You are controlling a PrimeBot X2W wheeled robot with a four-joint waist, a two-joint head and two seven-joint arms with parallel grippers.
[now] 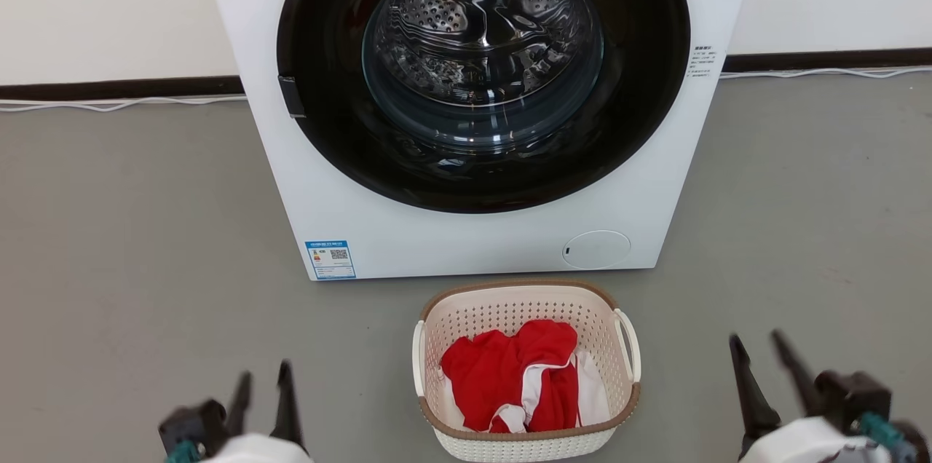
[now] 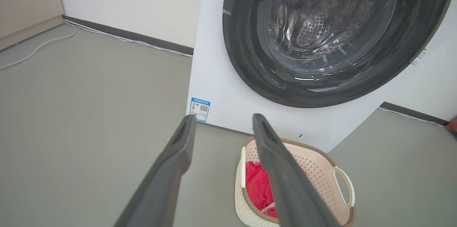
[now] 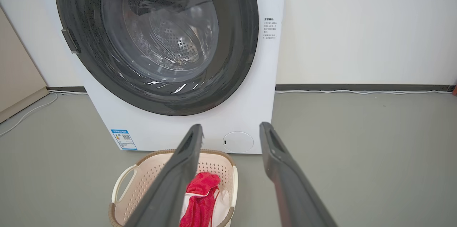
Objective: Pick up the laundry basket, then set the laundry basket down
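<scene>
1. Head view: laundry basket [image 1: 510, 310] sat on floor [image 1: 145, 266] before washing machine [image 1: 437, 237], between left end effector [image 1: 263, 372] and right end effector [image 1: 756, 339], both spread, empty.
2. Left wrist view: laundry basket [image 2: 321, 170] looked light, stiff.
3. Right wrist view: white loop handle [image 3: 117, 186] suited gripping.

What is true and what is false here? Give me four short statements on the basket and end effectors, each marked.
1. The laundry basket stands on the floor before the washing machine. True.
2. The basket is empty. False: red and white clothing lies inside.
3. The left end effector grips a basket handle. False: it is open, apart from the basket.
4. The right end effector is open, holding nothing. True.
</scene>
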